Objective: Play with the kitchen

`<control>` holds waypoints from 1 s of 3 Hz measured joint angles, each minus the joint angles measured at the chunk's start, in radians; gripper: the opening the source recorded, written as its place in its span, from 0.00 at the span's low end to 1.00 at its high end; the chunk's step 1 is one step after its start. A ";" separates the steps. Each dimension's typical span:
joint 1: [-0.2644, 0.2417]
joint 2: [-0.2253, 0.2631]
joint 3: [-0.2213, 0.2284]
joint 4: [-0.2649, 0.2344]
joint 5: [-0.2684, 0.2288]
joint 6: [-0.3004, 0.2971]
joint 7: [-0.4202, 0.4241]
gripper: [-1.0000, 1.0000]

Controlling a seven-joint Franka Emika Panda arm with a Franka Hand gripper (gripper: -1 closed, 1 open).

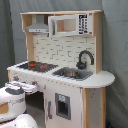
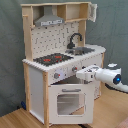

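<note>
**Arm at the knob panel**

Standing against a grey backdrop [image 2: 112, 30] on a wooden floor [image 2: 20, 117]: the kitchen [image 2: 60, 75], stovetop [image 2: 52, 59] beside sink [image 1: 73, 73] and black faucet [image 1: 84, 58]. Reaching in from the second exterior view's right, the gripper [image 2: 81, 75], right at the knobs [image 2: 56, 76] above the oven door [image 2: 67, 102]. Pincer state: cannot tell.

In the second exterior view, a light wooden floor [image 2: 20, 119] carries the kitchen [image 2: 60, 65], which stands upright directly on it.

No legible text/labels on kitchen [image 2: 60, 65] (microwave panel marks unreadable).
</note>
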 joint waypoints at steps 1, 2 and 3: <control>-0.063 0.000 0.029 0.045 0.000 0.000 0.060 1.00; -0.133 0.000 0.046 0.110 0.000 0.000 0.105 1.00; -0.166 -0.001 0.051 0.136 0.000 -0.025 0.023 1.00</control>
